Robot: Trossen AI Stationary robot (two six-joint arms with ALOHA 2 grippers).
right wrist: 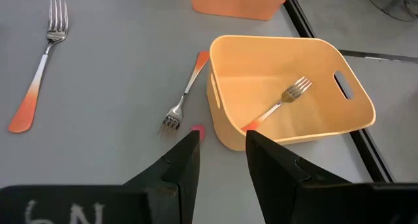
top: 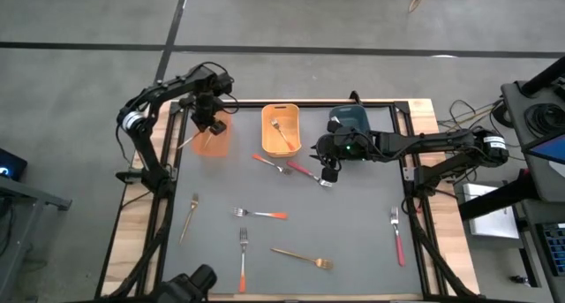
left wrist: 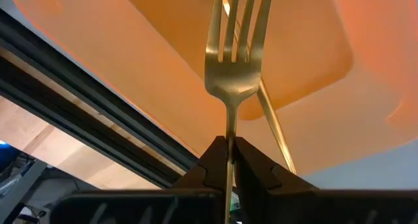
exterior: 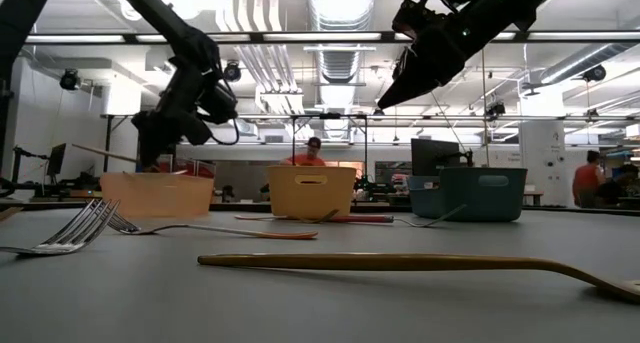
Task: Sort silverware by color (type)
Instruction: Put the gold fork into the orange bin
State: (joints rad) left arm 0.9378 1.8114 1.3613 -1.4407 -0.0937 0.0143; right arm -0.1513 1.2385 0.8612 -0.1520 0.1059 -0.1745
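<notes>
My left gripper (top: 210, 119) hangs over the orange bin (top: 213, 142) at the far left, shut on a gold fork (left wrist: 233, 67) whose tines (left wrist: 238, 15) point out over the bin. A second thin gold handle (left wrist: 274, 129) slants beyond it. My right gripper (top: 327, 172) is open above the table. It stands over a red-pink-handled fork (top: 305, 170) that lies flat, whose pink end (right wrist: 197, 131) shows by the fingers. The yellow bin (top: 281, 131) holds an orange-handled fork (right wrist: 277, 105). Another orange-handled fork (right wrist: 183, 100) lies beside it. My left gripper pinches the gold fork between its two fingers on the thin handle just behind the head (left wrist: 230, 134). The fork lies across the fingers and is lifted clear. Its handle end (top: 183, 144) sticks out toward the table's left, and the tines sit over the orange bin.
A blue bin (top: 351, 119) stands behind my right arm. On the grey mat lie a gold fork (top: 188, 216), two orange-handled forks (top: 262, 214) (top: 243, 259), a gold fork (top: 303, 257) and a red-handled fork (top: 397, 235). People show in the room beyond.
</notes>
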